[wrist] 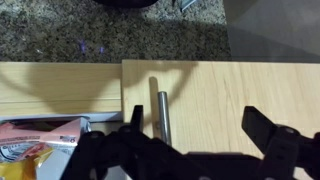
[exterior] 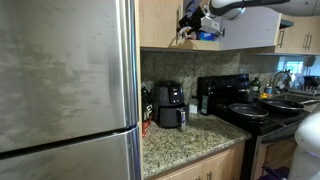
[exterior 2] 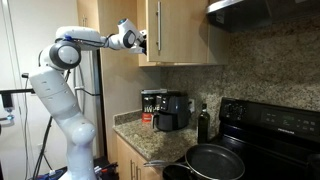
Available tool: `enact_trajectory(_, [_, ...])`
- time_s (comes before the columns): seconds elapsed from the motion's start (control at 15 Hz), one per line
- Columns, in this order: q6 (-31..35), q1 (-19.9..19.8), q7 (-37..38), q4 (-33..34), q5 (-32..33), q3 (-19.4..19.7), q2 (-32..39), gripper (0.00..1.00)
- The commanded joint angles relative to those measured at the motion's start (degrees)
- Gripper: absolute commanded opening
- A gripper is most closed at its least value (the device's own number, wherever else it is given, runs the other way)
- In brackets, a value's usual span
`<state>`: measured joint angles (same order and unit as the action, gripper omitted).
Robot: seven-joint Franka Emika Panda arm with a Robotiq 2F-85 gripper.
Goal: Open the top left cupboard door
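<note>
The top left cupboard door (wrist: 235,95) is light honey wood with a slim metal bar handle (wrist: 162,115) near its edge. In the wrist view my gripper (wrist: 195,128) is open, its dark fingers either side of the handle, which is close to the left finger and not clamped. The door is shut; packets (wrist: 40,145) inside the open cupboard beside it show past its edge. In both exterior views the gripper (exterior: 190,22) (exterior 2: 143,40) is up at the door's (exterior 2: 153,25) edge, above the counter.
A steel fridge (exterior: 65,80) stands beside the cupboard. Below are a granite counter (exterior: 190,135) with a black air fryer (exterior 2: 172,110) and a dark bottle (exterior 2: 205,122), a black stove (exterior: 250,110) with a pan (exterior 2: 215,160), and a range hood (exterior 2: 260,12).
</note>
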<state>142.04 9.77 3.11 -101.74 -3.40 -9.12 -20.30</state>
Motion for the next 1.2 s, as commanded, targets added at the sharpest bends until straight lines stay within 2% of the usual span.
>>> enact_trajectory(0.0, [-0.2,-0.3,0.1,1.5,0.0,-0.3,1.2,1.00])
enact_trajectory(0.13, [-1.0,1.4,-3.0,4.5,-2.7,0.7,4.3,1.00])
enact_trajectory(0.33, [1.1,1.7,-4.9,9.9,-5.4,1.7,8.8,1.00])
enact_trajectory(0.6, [-0.2,1.6,-9.9,15.6,-10.4,3.2,13.4,1.00])
enact_trajectory(0.93, [-11.9,2.1,-22.0,22.2,-25.7,5.4,15.5,1.00])
enact_trajectory(1.13, [-17.3,1.5,-28.0,23.9,-32.1,6.9,16.9,1.00])
